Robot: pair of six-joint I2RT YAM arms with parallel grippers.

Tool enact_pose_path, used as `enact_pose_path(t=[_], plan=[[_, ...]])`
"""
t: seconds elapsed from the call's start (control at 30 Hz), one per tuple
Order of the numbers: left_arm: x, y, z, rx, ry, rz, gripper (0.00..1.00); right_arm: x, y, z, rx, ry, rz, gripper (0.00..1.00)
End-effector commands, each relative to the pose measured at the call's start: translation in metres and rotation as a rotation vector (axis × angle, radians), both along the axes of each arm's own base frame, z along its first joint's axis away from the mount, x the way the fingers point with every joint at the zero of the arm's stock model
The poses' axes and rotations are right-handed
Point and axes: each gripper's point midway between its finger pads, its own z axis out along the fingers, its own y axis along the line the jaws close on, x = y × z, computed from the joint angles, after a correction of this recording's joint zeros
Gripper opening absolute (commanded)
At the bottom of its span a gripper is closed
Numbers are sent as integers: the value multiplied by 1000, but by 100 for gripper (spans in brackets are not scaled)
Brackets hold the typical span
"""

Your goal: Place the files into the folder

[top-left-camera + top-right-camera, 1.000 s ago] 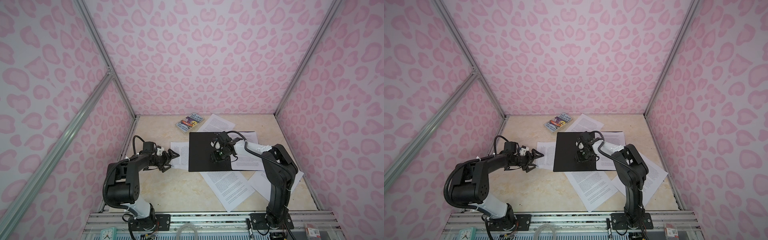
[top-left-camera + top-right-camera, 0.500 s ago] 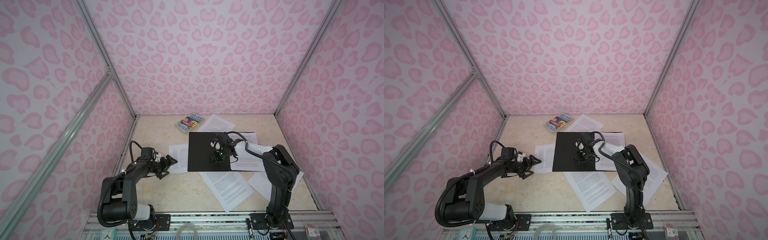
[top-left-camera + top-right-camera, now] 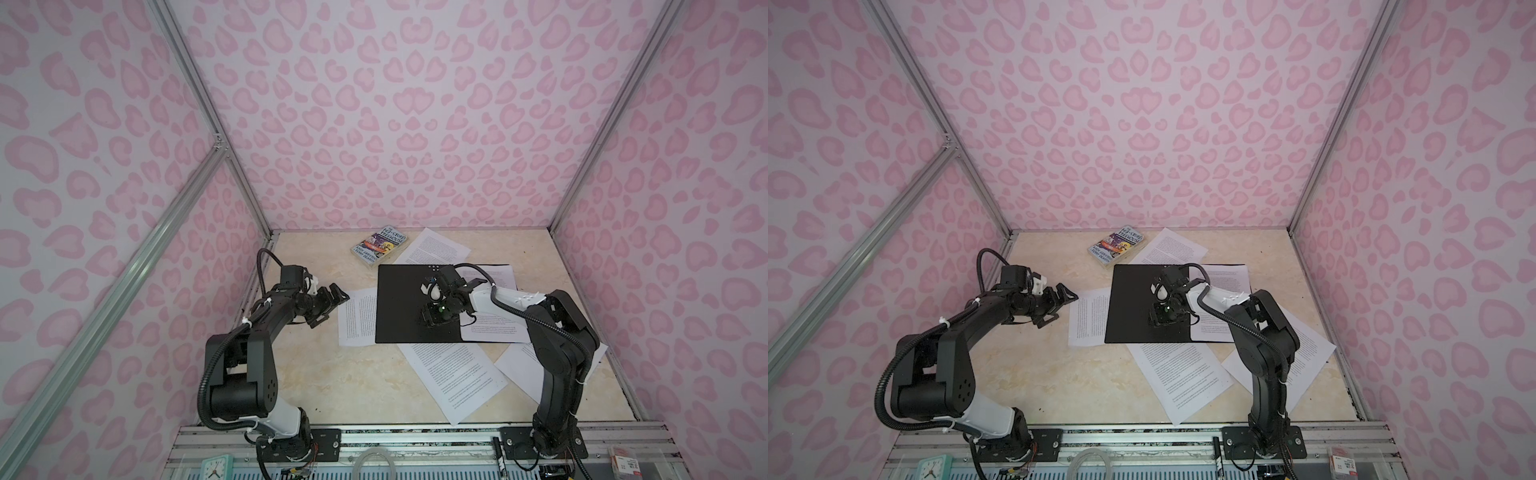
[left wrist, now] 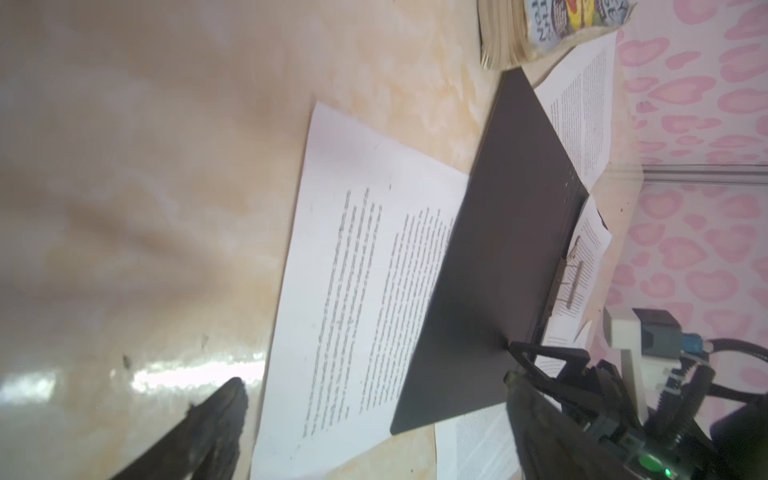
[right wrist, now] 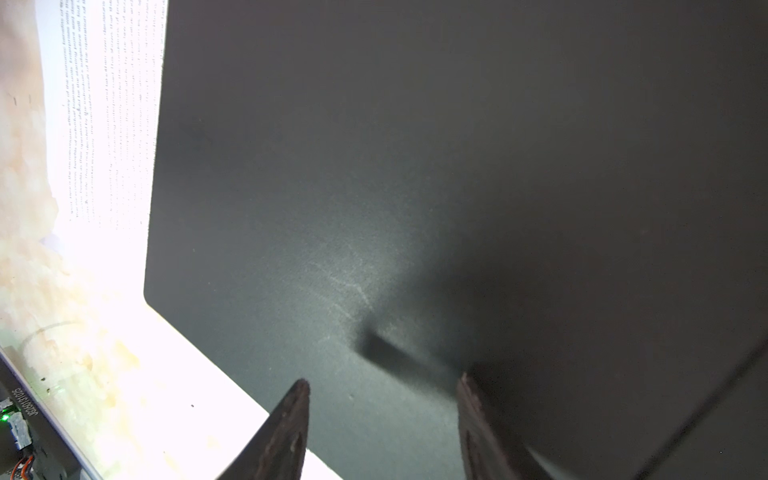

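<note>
The folder (image 3: 399,307) (image 3: 1129,303) lies open with its black inside up, and its metal clip (image 4: 571,274) shows at the spine. Its right half holds a printed sheet (image 3: 494,332). Other files lie loose around it: one (image 3: 357,320) (image 4: 365,257) (image 5: 108,104) tucked under the left edge, one (image 3: 453,378) at the front, one (image 3: 436,249) behind. My left gripper (image 3: 336,307) (image 3: 1065,308) (image 4: 372,392) is open and empty at that left sheet's outer edge. My right gripper (image 3: 430,322) (image 3: 1158,320) (image 5: 384,386) points down with its jaws apart, tips on the black flap (image 5: 415,166), holding nothing.
A colourful paperback book (image 3: 380,248) (image 4: 552,25) lies at the back, left of the rear sheet. Another sheet (image 3: 519,365) lies partly under the right arm's base link. Pink patterned walls close in the beige table (image 3: 345,374) on three sides.
The left gripper dipped toward the front half a second ago and now stands farther back again by the sheet's left edge. The right gripper has stayed on the folder.
</note>
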Motion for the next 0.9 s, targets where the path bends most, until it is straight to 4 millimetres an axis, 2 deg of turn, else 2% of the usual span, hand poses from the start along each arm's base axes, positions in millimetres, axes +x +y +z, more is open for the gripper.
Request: enact_pose_path(t=[0.0,0.17,0.33,0.47,0.63,0.73,0.87], plan=[[26,11,-3,99,-20,-21,100,-37,-15,-21,-81,160,11,58],[65,0,-13,139,-20,-88,100,-39,-13,-21,-83,170,25,58],[79,-10,-37,228,34,-150,100,-40,-13,-22,-86,178,32,58],[71,-9,-58,297,103,-162,100,-41,-13,-23,-88,183,35,57],[53,-9,-69,344,159,-178,100,-43,-14,-26,-90,187,37,58],[46,-23,-66,262,160,-202,100,-43,-15,-28,-90,189,35,57],[27,-44,-71,111,202,-216,99,-41,-13,-28,-83,188,40,57]])
